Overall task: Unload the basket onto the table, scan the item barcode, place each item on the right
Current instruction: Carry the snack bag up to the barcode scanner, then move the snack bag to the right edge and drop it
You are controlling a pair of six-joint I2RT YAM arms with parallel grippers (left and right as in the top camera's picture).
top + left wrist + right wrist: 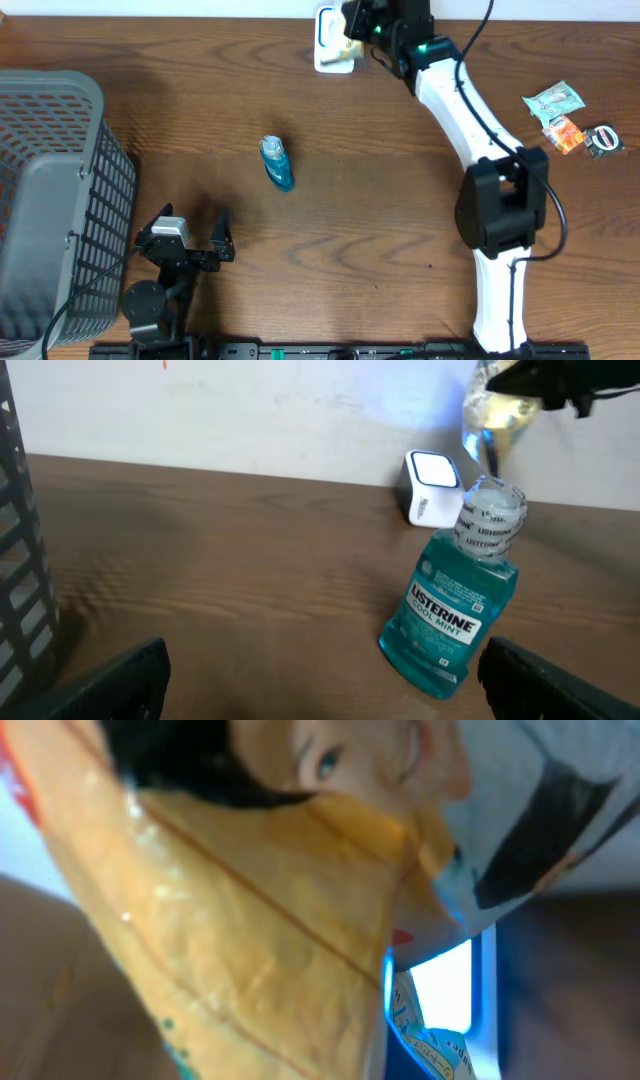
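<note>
Yellow packet (250, 920) (printed face), teal bottle (277, 163), grey basket (110, 200)

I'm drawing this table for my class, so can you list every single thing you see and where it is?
table: one, brown wood, under everything
basket: one, grey, at the left edge
mouthwash bottle: one, blue-green, standing left of the middle
scanner: one, white, at the far edge
yellow packet: one, yellow with a face printed on it, held up at the scanner
small packets: three, pale green, orange and dark, at the far right
left gripper: one, black, open, at the near edge beside the basket
right gripper: one, black, shut on the yellow packet, by the scanner
</note>
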